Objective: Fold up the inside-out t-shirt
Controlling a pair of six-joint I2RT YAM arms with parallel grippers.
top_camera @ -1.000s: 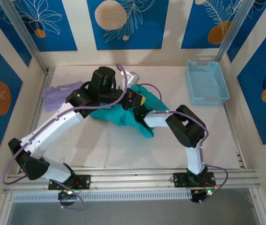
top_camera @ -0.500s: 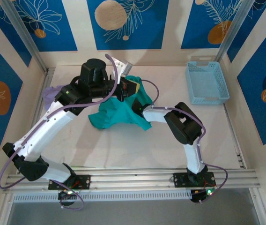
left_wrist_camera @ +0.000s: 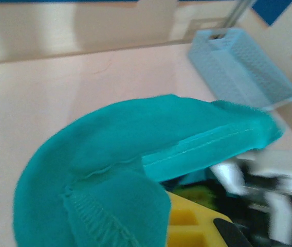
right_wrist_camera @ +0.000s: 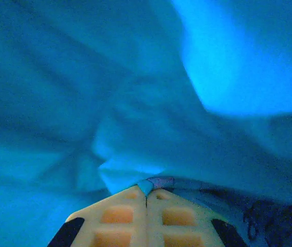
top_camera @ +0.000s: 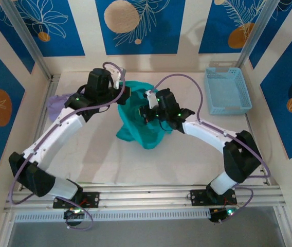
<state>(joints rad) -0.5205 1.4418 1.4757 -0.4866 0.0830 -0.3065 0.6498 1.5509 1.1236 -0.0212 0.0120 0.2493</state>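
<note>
On the pale bench (top_camera: 187,154), the teal inside-out t-shirt (top_camera: 138,126) hangs bunched near the middle, its top edge raised between the 2 hands. A light-blue basket (top_camera: 227,91) sits far right and a lavender garment (top_camera: 58,105) far left. The left hand (top_camera: 124,92) is clamped on the shirt's upper edge, and the right hand (right_wrist_camera: 146,191) pinches a fold, pads pressed together.

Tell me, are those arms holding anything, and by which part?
Both hold the teal t-shirt. The left gripper pinches it near a stitched hem edge, and the right gripper pinches a bunched fold of the cloth.
</note>
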